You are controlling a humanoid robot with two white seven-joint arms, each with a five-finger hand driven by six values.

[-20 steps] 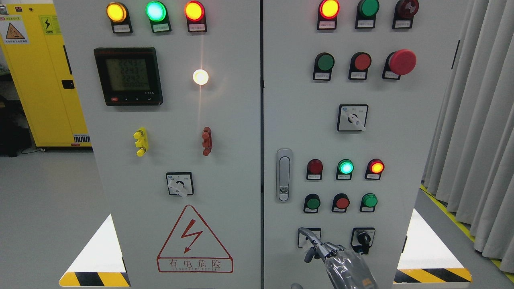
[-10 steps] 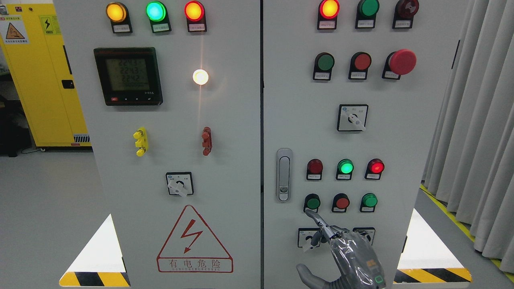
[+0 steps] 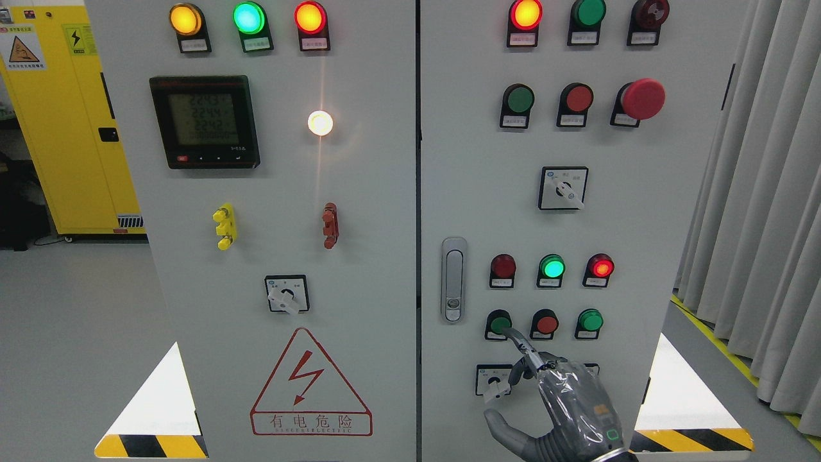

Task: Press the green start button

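The grey control cabinet's right door has a lower row of three push buttons: a dark green one at the left, a red one in the middle and a brighter green one at the right. My right hand, in a grey glove, comes up from the bottom edge. Its index finger is stretched out and its tip touches the lower right edge of the left green button. The other fingers are curled and the thumb sticks out to the left. The left hand is out of view.
Above the buttons, a dark red, a lit green and a lit red lamp. A rotary switch sits left of my hand. A door handle is further left. Curtains hang at the right.
My right hand has risen from the bottom edge. Its index fingertip moved up from the rotary switch to the left green button's edge.
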